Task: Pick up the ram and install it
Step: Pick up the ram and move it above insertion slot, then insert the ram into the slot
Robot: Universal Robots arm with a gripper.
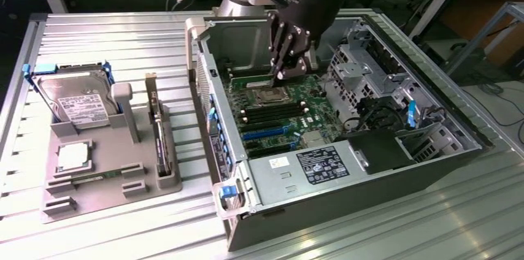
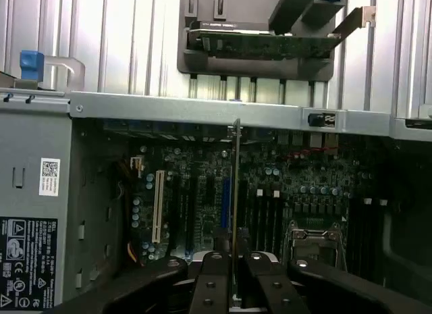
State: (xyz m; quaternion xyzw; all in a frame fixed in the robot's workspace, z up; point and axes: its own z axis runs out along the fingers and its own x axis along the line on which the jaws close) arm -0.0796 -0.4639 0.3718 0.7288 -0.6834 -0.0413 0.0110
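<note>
Fingers [image 2: 214, 283] of gripper [image 1: 285, 71] clamped on ram [image 2: 236, 186]. Stick held on edge, parallel with dark memory slots [image 1: 264, 113], likely so it can drop straight in. Ram hangs inside open case [image 1: 344, 194], over motherboard [image 1: 288, 126] near processor socket [image 1: 270, 94]. Seemingly not yet seated.

The ram [image 2: 236, 192] is a slim, long green circuit-board stick. It stands on its long edge, level, clamped part-way along in the gripper [image 2: 235, 261], over the motherboard [image 2: 307, 186]. It does not touch the motherboard.
</note>
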